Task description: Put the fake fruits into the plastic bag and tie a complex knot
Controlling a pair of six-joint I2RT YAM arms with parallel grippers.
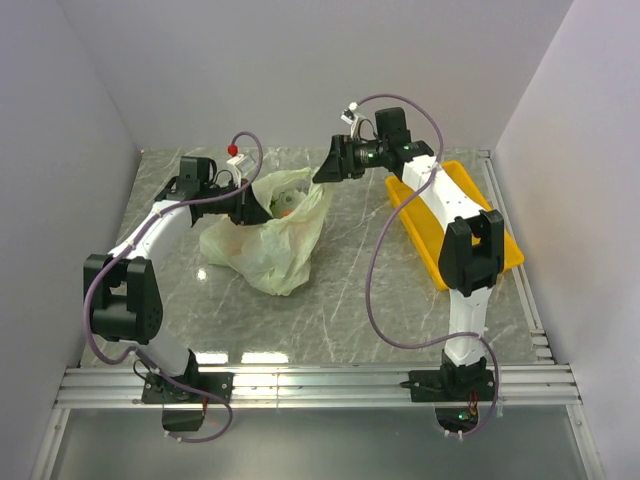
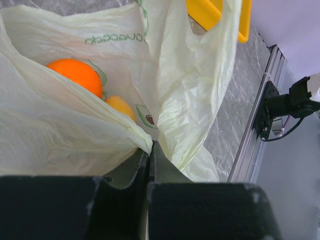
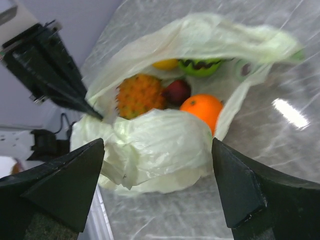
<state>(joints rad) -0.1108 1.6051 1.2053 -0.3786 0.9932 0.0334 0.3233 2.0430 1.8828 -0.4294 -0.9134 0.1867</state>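
Grip on the left does the holding: the left gripper (image 1: 250, 205) is closed tight on the left rim of the plastic bag (image 1: 268, 245), a fold of film pinched between its fingertips. This apparently makes the mouth stand open rather than slump onto the table (image 1: 350, 300). Inside, the fake fruits lie together at the bottom: pineapple-like piece (image 3: 140, 95), dark plum (image 3: 176, 91) and orange ball (image 3: 201, 109), with the lemon (image 3: 165, 63) and green apple (image 3: 200, 66) behind. To the right, the right gripper (image 1: 325, 172) hovers at the bag's far rim, jaws spread wide with the bag's film between them; whether it touches the film I cannot tell. Loading looks finished, so it seems placed to take the opposite handle for the knot, not yet begun. Rightmost, the yellow tray (image 1: 505, 250) lies under the right arm.
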